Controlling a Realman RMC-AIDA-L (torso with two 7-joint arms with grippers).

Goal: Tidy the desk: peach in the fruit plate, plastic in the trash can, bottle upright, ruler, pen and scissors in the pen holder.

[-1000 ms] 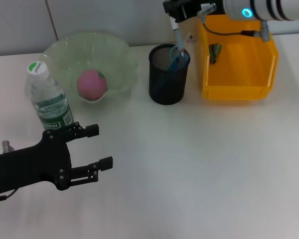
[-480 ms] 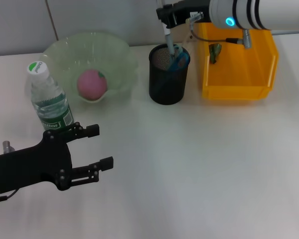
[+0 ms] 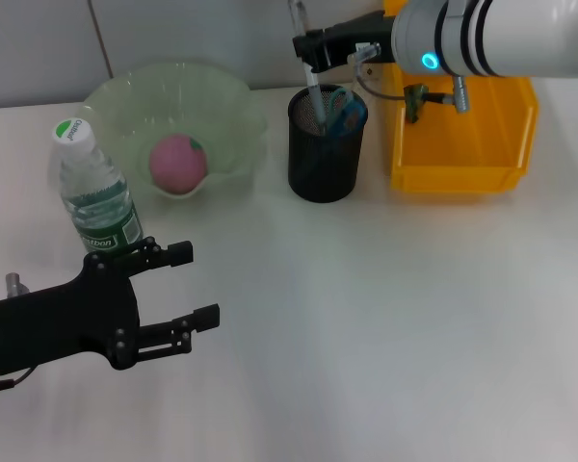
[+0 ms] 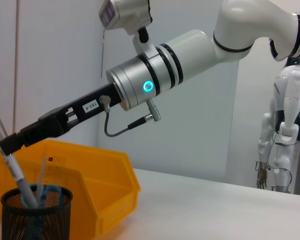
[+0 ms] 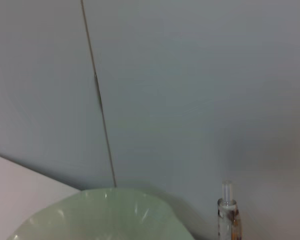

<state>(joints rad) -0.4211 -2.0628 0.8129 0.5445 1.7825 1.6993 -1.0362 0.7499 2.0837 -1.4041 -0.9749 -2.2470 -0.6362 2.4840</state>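
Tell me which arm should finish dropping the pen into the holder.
Right. Its pincer already grips the pen over the pen holder; the left pincer hangs open near the bottle.

I have moved the right gripper (image 3: 308, 48) leftward across the rear of the desk: a second ago it was above the side of the pen holder (image 3: 325, 144) nearer the trash can (image 3: 459, 115); it now sits over the holder's rear-left rim. The pen (image 3: 309, 77) it grips has travelled with it, and its lower end now stands inside the holder, tilted, beside the scissors (image 3: 343, 108).
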